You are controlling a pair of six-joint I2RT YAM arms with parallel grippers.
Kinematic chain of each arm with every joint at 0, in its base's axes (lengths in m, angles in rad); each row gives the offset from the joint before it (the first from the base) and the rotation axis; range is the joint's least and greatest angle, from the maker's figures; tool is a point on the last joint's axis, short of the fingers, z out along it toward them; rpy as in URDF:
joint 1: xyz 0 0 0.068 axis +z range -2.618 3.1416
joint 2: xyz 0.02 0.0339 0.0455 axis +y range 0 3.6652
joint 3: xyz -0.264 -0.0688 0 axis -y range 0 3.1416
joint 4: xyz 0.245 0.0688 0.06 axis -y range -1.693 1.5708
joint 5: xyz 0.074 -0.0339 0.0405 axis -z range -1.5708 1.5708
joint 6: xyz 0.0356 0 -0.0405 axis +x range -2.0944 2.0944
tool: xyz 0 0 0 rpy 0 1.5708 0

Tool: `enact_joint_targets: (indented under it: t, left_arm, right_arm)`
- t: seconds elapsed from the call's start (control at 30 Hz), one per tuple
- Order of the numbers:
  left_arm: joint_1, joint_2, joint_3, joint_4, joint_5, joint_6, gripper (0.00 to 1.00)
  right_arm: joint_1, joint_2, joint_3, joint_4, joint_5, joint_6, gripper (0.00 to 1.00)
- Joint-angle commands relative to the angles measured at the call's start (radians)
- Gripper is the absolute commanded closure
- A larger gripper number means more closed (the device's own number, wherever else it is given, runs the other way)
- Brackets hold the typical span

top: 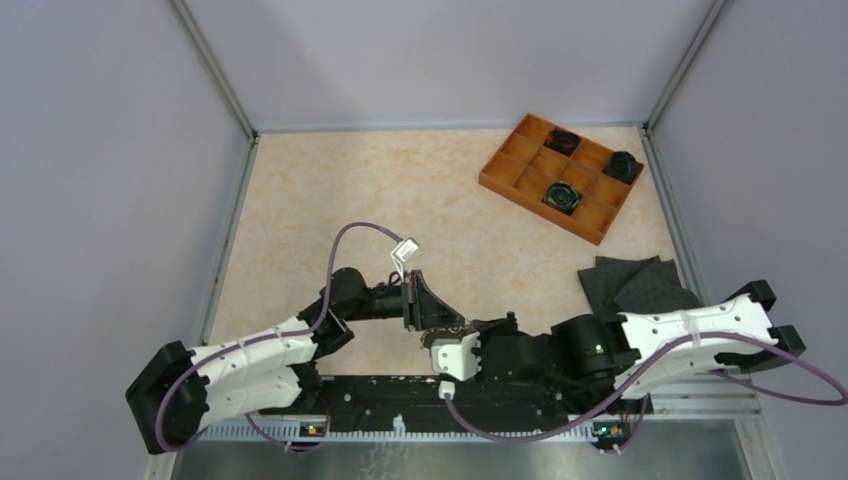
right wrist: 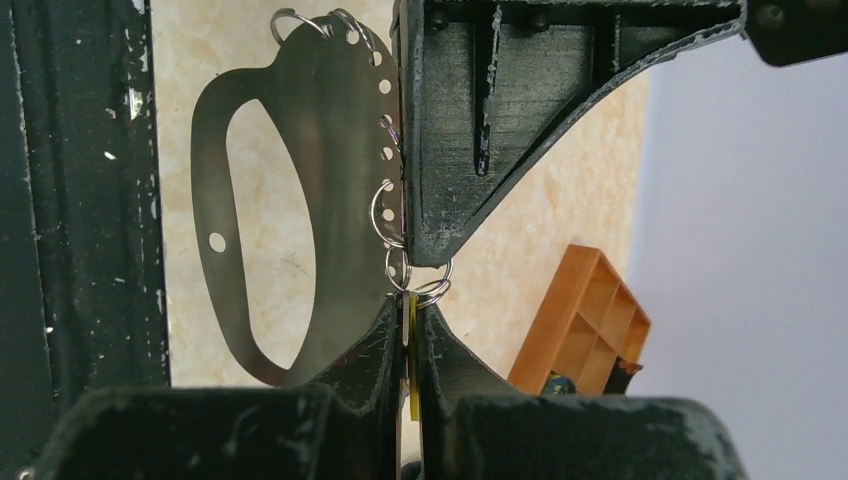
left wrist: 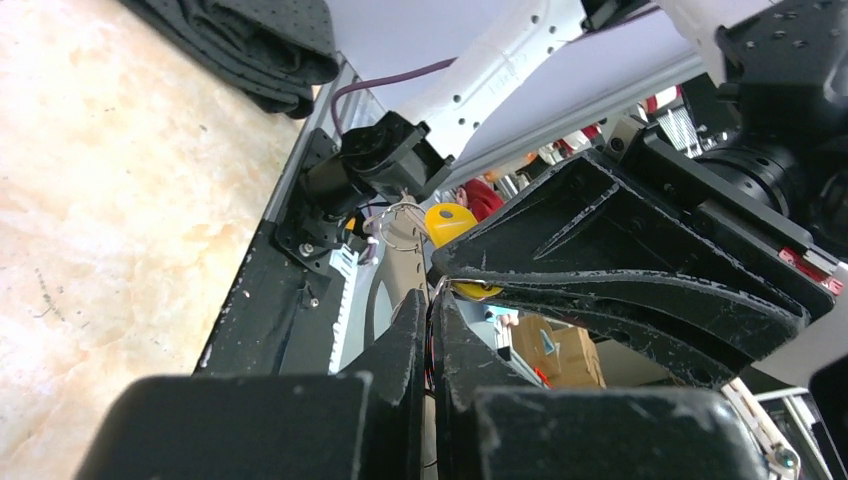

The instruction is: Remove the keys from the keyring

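I read the keyring (right wrist: 350,130) as brushed grey metal with a satin finish, and its split rings (right wrist: 385,212) as shiny wire. Keys (left wrist: 450,220): the yellow tag looks like glossy plastic. Right gripper (right wrist: 408,318) is rough, layered black plastic with white flecks. Table (top: 400,200) is matt marbled beige, tray (top: 530,205) matt orange plastic.

A robotics lab's test cell: plain pale panel walls (top: 100,150) on aluminium framing (top: 214,68) box in a beige tabletop (top: 350,180), cabled robot arms (top: 250,355) bolted to a rail (top: 400,402).

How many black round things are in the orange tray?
3: one at the far side of the tray, one at its right end, one at its near side. No more show.
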Motion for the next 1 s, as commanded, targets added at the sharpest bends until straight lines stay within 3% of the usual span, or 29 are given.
enact_joint_targets:
  t: [0.0,0.47,0.97]
  left_arm:
    - [0.010,-0.002,0.035,-0.004,-0.077,-0.007,1.00]
    - [0.025,-0.027,0.018,-0.057,-0.203,0.000,1.00]
    - [0.100,-0.035,-0.006,-0.117,-0.249,-0.035,1.00]
  right_arm:
    - [-0.058,0.021,0.053,0.040,-0.158,0.058,1.00]
    - [-0.233,0.034,0.031,0.155,-0.229,0.161,1.00]
    - [-0.341,0.126,0.094,0.108,-0.307,0.214,1.00]
